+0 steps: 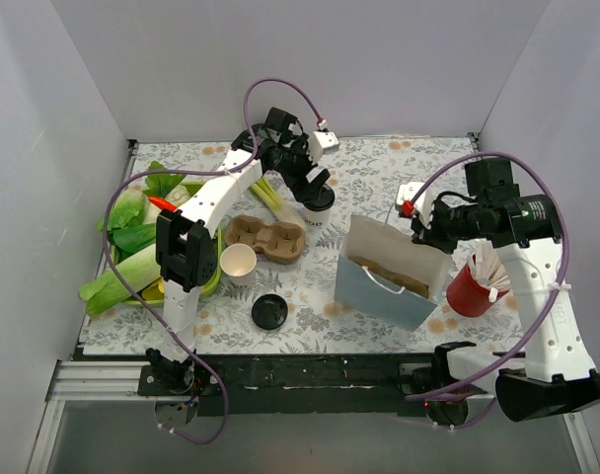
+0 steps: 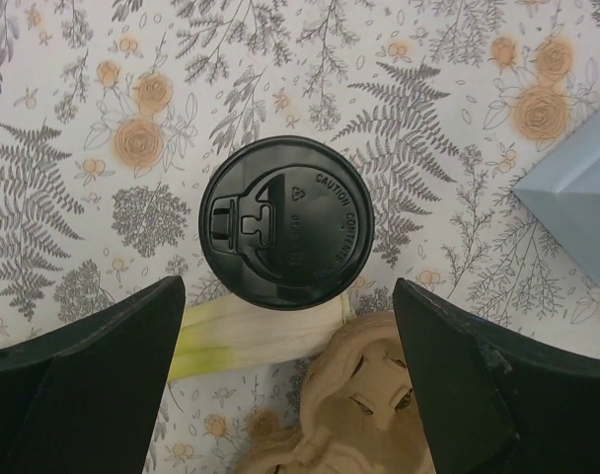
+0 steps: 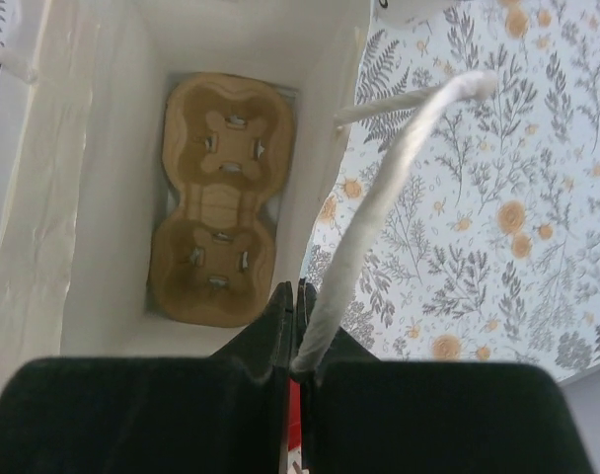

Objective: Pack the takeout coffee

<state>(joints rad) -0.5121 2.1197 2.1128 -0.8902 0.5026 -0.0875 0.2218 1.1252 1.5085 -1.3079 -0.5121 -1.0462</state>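
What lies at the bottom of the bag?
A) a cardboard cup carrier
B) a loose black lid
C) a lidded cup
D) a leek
A: the right wrist view looks straight down into the bag, and a two-slot cardboard carrier lies flat on its floor, both slots empty.

Fern-print table [image 1: 379,168] is pretty packed: takeout coffee [image 2: 287,222] stands right under the left hand [image 1: 315,183], leek [image 2: 251,336] and cardboard cup carrier [image 1: 267,237] just beside it, paper bag [image 1: 384,291] below the right hand [image 3: 295,306].
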